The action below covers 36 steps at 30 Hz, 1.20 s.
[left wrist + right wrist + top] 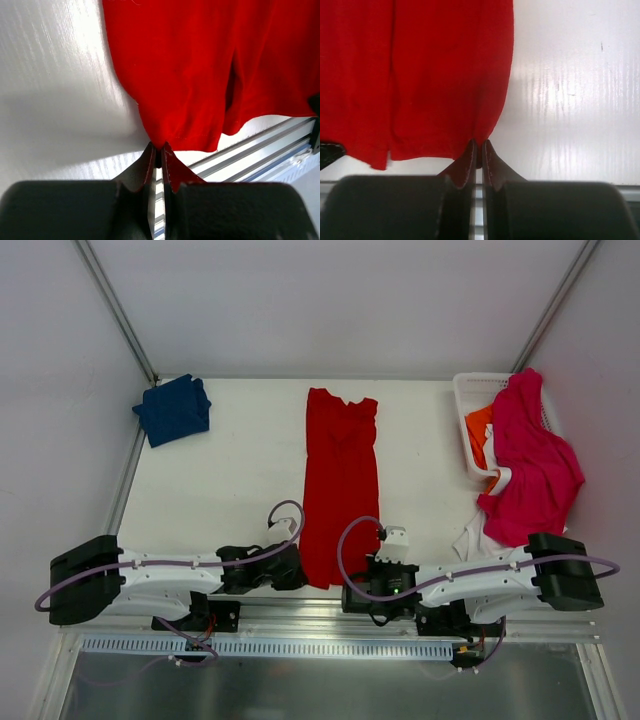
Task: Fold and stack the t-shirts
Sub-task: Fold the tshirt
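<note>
The red t-shirt [340,480] lies as a long narrow strip down the middle of the white table, collar at the far end. My left gripper [296,568] is shut on its near left hem corner [159,144]. My right gripper [384,570] is shut on its near right hem corner [478,142]. A folded navy blue t-shirt [173,409] sits at the far left corner. A magenta-pink t-shirt [532,460] drapes over a white basket [468,390] at the right, with orange cloth [480,435] inside and white cloth [472,538] below.
The aluminium rail [300,612] runs along the table's near edge, just behind both grippers. Grey walls enclose the table on three sides.
</note>
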### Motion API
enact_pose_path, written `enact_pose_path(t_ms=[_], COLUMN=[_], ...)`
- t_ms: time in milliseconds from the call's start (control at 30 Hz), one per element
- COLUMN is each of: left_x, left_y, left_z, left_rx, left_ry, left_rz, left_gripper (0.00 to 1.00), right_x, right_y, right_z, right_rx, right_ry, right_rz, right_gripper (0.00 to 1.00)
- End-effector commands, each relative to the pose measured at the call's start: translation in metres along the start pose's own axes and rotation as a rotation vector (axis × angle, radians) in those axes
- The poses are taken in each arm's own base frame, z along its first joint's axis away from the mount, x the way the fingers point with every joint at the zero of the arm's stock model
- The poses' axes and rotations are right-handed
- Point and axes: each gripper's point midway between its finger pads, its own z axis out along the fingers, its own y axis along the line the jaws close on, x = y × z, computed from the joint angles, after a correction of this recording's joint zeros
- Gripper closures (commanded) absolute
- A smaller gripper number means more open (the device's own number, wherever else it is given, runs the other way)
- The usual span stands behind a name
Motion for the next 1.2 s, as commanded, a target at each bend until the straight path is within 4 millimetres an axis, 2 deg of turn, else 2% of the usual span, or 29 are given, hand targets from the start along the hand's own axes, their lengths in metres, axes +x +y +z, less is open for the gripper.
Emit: enact_pose_path(t_ms=[0,167,233,433,467,533,567,867,1000,1167], left_x=[-0.002,-0.016,-0.022,-0.055,-0.063,-0.069,-0.076,-0.103,-0.117,-0.138], left_y=[-0.001,-0.018,-0.024,-0.05,-0.059,-0.063,-0.073,-0.081,-0.074,-0.065], left_z=[-0.01,-0.023,-0.03,-0.05,-0.055,-0.053,-0.055,-0.043,-0.041,-0.039], left_rx=[-0.019,0.019,0.038,0.053,0.065,0.05,0.062,0.005,-0.031,-0.063], left_ry=[0.001,-0.034,-0.053,-0.149,-0.169,-0.173,-0.186,-0.218,-0.254,-0.295], left_rz=[0.062,0.081,0.094,0.15,0.152,0.18,0.18,0.192,0.172,0.139], left_gripper=[1.0,1.0,1.0,1.0,1.0,1.0,1.0,1.0,1.0,1.0], right_x=[-0.018,-0.031,-0.036,-0.057,-0.062,-0.07,-0.073,-0.107,-0.121,-0.128], right_y=[0.004,0.012,0.01,0.008,0.01,0.009,0.009,0.004,0.004,0.011], right_z=[-0.015,-0.024,-0.025,-0.029,-0.03,-0.03,-0.029,-0.023,-0.014,0.0], right_rx=[0.022,0.012,0.021,0.022,0.018,0.025,0.03,0.1,0.135,0.15], right_ry=[-0.05,-0.081,-0.1,-0.158,-0.164,-0.178,-0.181,-0.229,-0.249,-0.238], right_rz=[-0.012,-0.028,-0.038,-0.047,-0.044,-0.057,-0.06,-0.084,-0.088,-0.116], right_gripper=[1.0,1.0,0.99,1.0,0.99,0.99,0.99,0.99,0.99,1.0])
